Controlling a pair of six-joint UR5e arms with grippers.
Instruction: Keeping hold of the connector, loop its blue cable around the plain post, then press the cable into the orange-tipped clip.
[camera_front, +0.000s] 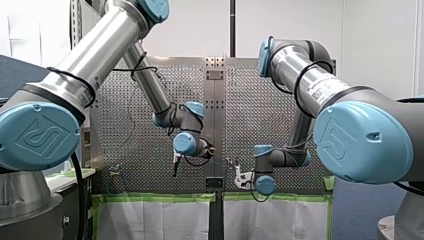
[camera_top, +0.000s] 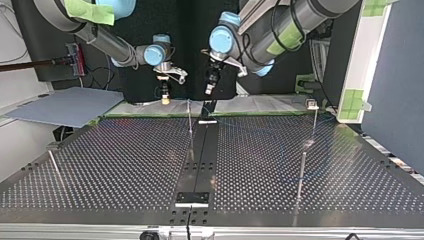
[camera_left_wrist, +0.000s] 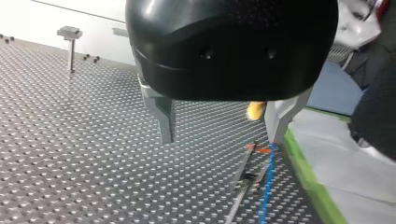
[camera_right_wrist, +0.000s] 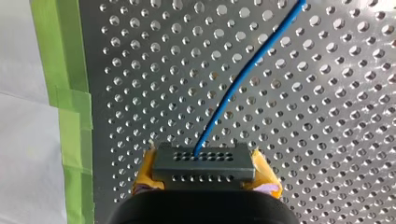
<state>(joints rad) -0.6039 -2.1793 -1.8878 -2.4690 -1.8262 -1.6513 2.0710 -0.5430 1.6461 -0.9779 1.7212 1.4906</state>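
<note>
In the right wrist view my right gripper (camera_right_wrist: 205, 169) has its yellow pads (camera_right_wrist: 144, 175) shut on a dark grey connector (camera_right_wrist: 203, 158). The blue cable (camera_right_wrist: 243, 74) leaves the connector's face and runs away over the perforated table. In the left wrist view my left gripper (camera_left_wrist: 223, 137) hangs open above the table, with nothing between its metal fingers (camera_left_wrist: 164, 116). Just past one fingertip stands the orange-tipped clip (camera_left_wrist: 258, 148), and the blue cable (camera_left_wrist: 268, 186) passes beside it. In the top view the two grippers (camera_top: 164, 94) (camera_top: 210, 86) hang side by side at the table's far edge.
Thin metal posts stand on the table in the top view: one near the middle (camera_top: 190, 125), two at the right (camera_top: 313, 117) (camera_top: 301, 175) and one at the left (camera_top: 54, 167). Green tape (camera_right_wrist: 70, 116) edges the table. A flat-headed post (camera_left_wrist: 70, 44) stands beyond my left gripper.
</note>
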